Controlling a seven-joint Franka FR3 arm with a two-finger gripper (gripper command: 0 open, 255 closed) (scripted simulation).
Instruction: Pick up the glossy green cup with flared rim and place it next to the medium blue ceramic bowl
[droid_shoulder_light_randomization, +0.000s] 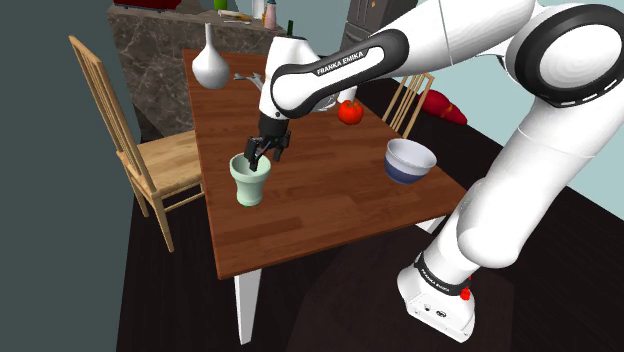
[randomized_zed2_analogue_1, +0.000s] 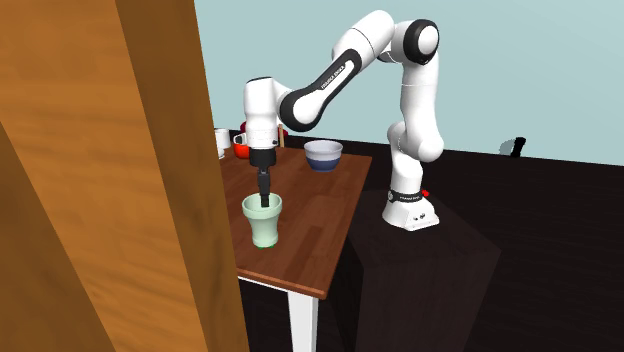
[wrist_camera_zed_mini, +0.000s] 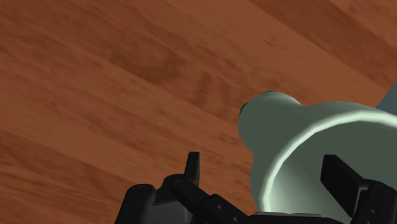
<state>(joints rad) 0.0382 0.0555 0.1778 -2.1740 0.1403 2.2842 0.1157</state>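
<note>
The pale green cup with the flared rim stands upright on the brown wooden table, close to the long edge where a wooden chair stands, and nearer to the front corner of this edge than to the far one. The black gripper hangs from above, pointing down, with its tips at the rim of the cup. In the second exterior view the gripper also reaches down into the mouth of the cup. In the wrist view the fingers stand apart across the wall of the cup: one finger is inside the mouth, the other finger is outside, and a strip of table shows between this outer finger and the cup's side, so the gripper is not closed on the cup. The bowl, blue outside and white inside, stands near the opposite long edge of the table, well apart from the cup. A round red fruit lies further along this same edge, and a white vase stands near the far end of the table on the chair side.
</note>
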